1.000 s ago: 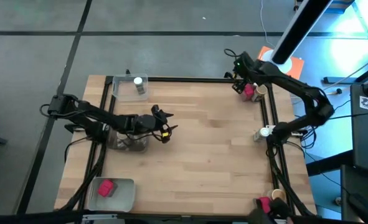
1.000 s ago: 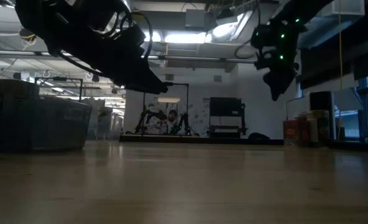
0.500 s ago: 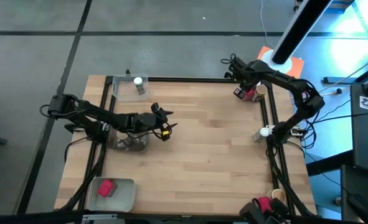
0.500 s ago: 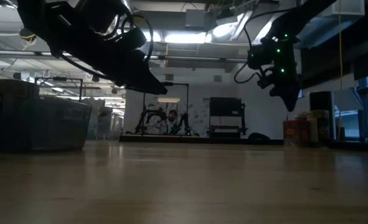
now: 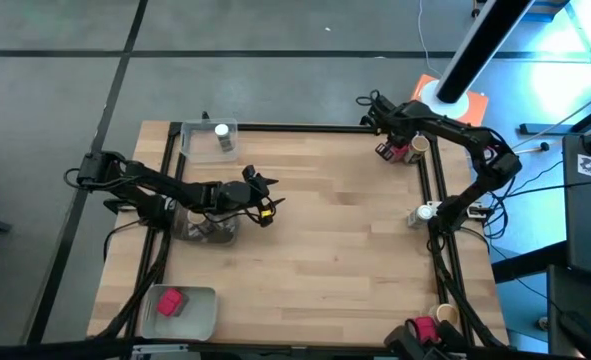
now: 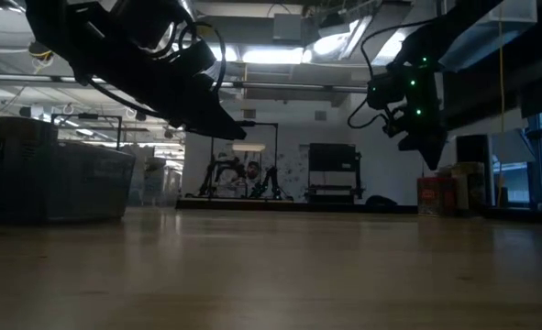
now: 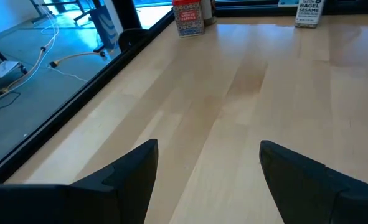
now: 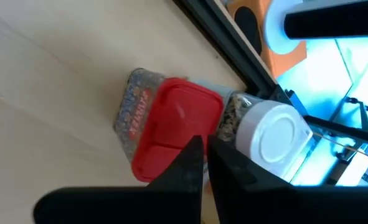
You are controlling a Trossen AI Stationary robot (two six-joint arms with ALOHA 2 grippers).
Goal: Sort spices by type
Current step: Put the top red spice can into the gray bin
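A red-lidded boxy spice container [image 8: 165,124] stands at the table's far right corner, close beside a round jar with a white lid [image 8: 274,134]. My right gripper [image 8: 203,142] is shut and points steeply down, its tips over the red lid's side next to the jar; in the high view it [image 5: 385,143] stands by the container [image 5: 399,151]. My left gripper [image 5: 265,210] hangs open over the table's left half with nothing between its fingers [image 7: 127,180]. My right gripper's shut fingertips [image 8: 193,152] stand over the red lid's edge [image 8: 199,115] that faces the white-lidded jar, coming from above and pointing down. I cannot tell whether they touch the lid. The container stands upright on the table.
A clear tray [image 5: 211,140] with a white-lidded jar is at the far left. A tray [image 5: 200,315] with a red box is at the near left. A jar [image 5: 422,213] stands at the right edge. A red container [image 5: 422,328] and a tan-lidded jar [image 5: 445,315] are near right. The table's middle is bare wood.
My right gripper has sunk toward the red container at the far right corner and tipped to point more steeply down. The container and the jar beside it have stayed where they were.
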